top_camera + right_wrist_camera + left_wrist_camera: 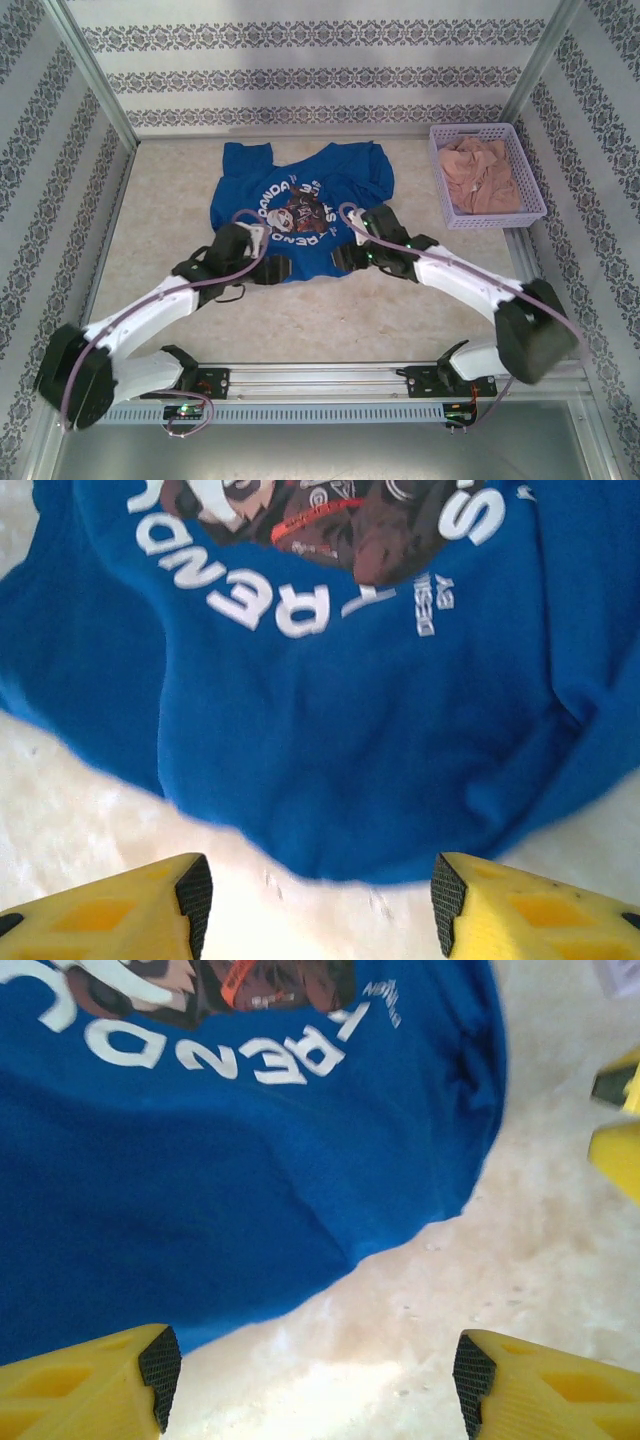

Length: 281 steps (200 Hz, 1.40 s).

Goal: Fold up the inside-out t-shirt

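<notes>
I have bare table (330, 320) from the rail up to the near hem of the t-shirt (300, 190), wide enough for either arm to sweep across. Left of the shirt the top lies open out to the side wall (50, 200). On the right, a strip of bare table runs between the sleeve and the basket (441, 185), which blocks the far right corner. My left gripper (268, 266) and right gripper (348, 258) hang apart at the hem, leaving clear room between them.
</notes>
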Each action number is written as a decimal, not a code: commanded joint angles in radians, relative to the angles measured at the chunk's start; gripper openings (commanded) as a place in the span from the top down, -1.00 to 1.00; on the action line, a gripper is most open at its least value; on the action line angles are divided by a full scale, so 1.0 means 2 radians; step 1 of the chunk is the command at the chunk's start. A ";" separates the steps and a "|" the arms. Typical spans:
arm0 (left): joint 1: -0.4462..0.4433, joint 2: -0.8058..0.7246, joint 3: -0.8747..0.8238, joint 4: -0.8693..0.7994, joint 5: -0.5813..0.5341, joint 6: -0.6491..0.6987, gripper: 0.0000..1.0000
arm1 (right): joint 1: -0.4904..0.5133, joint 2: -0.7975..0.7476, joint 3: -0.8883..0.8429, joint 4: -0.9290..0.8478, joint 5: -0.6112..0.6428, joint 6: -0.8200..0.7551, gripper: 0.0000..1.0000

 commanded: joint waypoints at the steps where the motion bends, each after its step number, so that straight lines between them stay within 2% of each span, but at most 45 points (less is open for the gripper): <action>1: -0.031 0.056 0.031 0.023 -0.033 0.046 -0.48 | -0.014 0.050 0.038 0.010 -0.017 0.035 -0.23; 28: -0.066 0.129 0.059 0.045 -0.045 0.095 -0.49 | -0.039 0.074 0.045 0.005 -0.032 0.054 -0.22; 50: -0.102 0.182 0.090 0.040 -0.091 0.152 -0.49 | -0.084 0.046 0.014 0.019 -0.060 0.071 -0.22; 77: -0.109 0.236 0.119 0.036 -0.120 0.185 -0.40 | -0.108 0.012 -0.014 0.009 -0.060 0.065 -0.23; 87: -0.110 0.250 0.129 0.037 -0.128 0.191 -0.29 | -0.111 0.005 -0.020 0.004 -0.056 0.061 -0.23; 101: -0.111 0.267 0.142 0.041 -0.123 0.201 -0.02 | -0.116 -0.004 -0.028 0.003 -0.055 0.060 -0.23; 128: -0.110 0.273 0.172 0.021 -0.128 0.213 0.59 | -0.121 -0.030 -0.040 -0.007 -0.046 0.044 -0.23; 149: -0.098 0.254 0.209 -0.025 -0.081 0.202 0.87 | -0.115 -0.068 -0.075 0.029 -0.081 0.010 -0.20; 163: -0.085 0.240 0.232 -0.064 -0.048 0.191 0.95 | -0.099 -0.099 -0.108 0.082 -0.099 -0.007 -0.19; 187: -0.052 0.217 0.256 -0.114 0.025 0.184 0.96 | -0.057 -0.123 -0.141 0.155 -0.099 -0.057 -0.27; 211: -0.019 0.208 0.277 -0.145 0.094 0.179 0.98 | -0.023 -0.084 -0.131 0.212 -0.101 -0.096 -0.31; 242: 0.011 0.208 0.295 -0.158 0.153 0.166 0.99 | 0.009 -0.016 -0.100 0.268 -0.057 -0.114 -0.35; 266: 0.022 0.207 0.298 -0.151 0.176 0.151 0.99 | 0.033 0.038 -0.065 0.287 -0.007 -0.116 -0.37; 281: 0.028 0.205 0.297 -0.151 0.177 0.148 1.00 | 0.037 0.070 -0.046 0.294 0.020 -0.107 -0.31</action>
